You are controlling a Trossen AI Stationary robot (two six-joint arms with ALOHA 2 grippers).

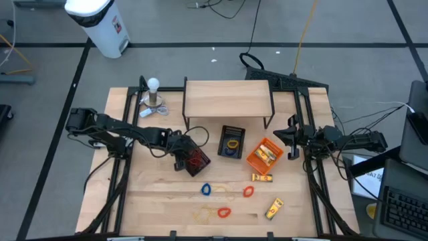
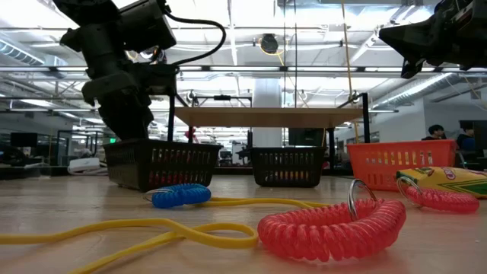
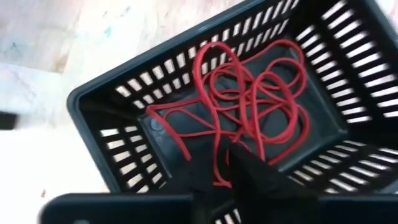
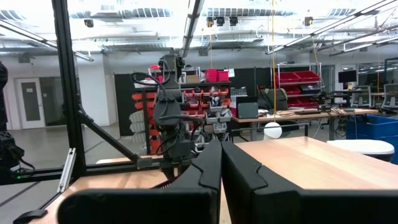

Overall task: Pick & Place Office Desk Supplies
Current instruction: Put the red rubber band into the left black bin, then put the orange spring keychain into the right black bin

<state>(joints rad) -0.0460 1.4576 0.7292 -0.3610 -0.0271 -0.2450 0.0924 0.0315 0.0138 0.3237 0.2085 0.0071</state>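
My left gripper point(image 1: 184, 152) reaches down into a black mesh basket point(image 1: 195, 161) left of centre. The basket holds a tangled red cord point(image 3: 249, 93). The fingers point(image 3: 227, 177) stand nearly together, with a strand of the cord between them. My right gripper point(image 1: 291, 137) is shut and empty, raised at the table's right side; it also shows in the right wrist view point(image 4: 221, 162). On the table near the front lie a blue coil point(image 1: 206, 189), an orange-red coil point(image 1: 248, 191), a red coil point(image 1: 224, 212), a yellow cord point(image 1: 202, 215) and two yellow packets point(image 1: 262, 177) point(image 1: 274, 208). My left gripper is slightly open at the red cord point(image 3: 216, 163). It comes from above and points down into the basket. The cord lies in slack loops on the basket's floor point(image 3: 186, 124).
A second black basket point(image 1: 232, 142) stands at the centre. An orange basket point(image 1: 265, 155) holding yellow packets is to its right. A low wooden shelf point(image 1: 227, 98) stands at the back, and a white ball on a stand point(image 1: 154, 94) at the back left.
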